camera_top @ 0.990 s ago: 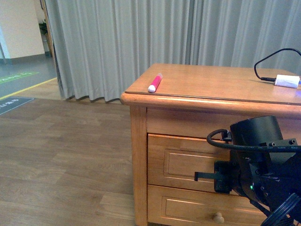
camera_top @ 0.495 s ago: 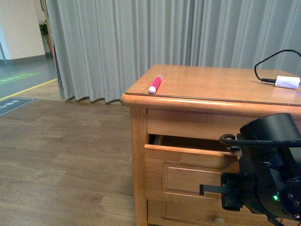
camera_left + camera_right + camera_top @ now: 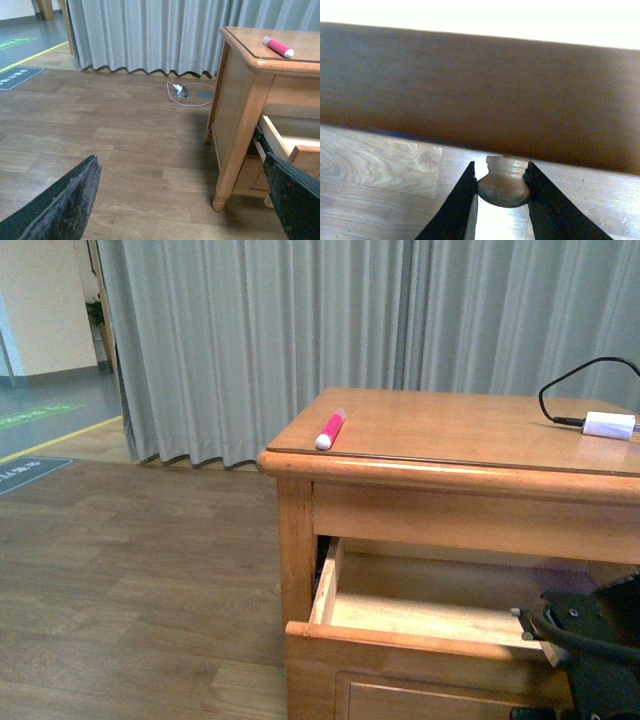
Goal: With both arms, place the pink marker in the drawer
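Observation:
The pink marker point(image 3: 329, 428) lies on the desk top near its front left corner, whitish cap toward me; the left wrist view shows the pink marker point(image 3: 278, 47) too. Below the top, the drawer point(image 3: 400, 640) stands pulled out, its pale inside showing. My right gripper point(image 3: 502, 187) is shut on the drawer's round wooden knob point(image 3: 502, 186), one finger on each side; only part of the right arm point(image 3: 590, 655) shows in the front view. My left gripper point(image 3: 185, 210) hangs open over the floor to the left of the desk, nothing between its fingers point(image 3: 65, 207).
A white plug block point(image 3: 609, 424) with a black cable rests at the desk top's right. A grey curtain point(image 3: 300, 330) hangs behind the desk. A floor socket with a cord point(image 3: 181, 91) lies by the curtain. The desk leg point(image 3: 235, 150) stands close to the left gripper.
The drawer has gone from closed to pulled well out, and the right arm has drawn back and down with the knob, mostly leaving the front view. The marker has not moved.

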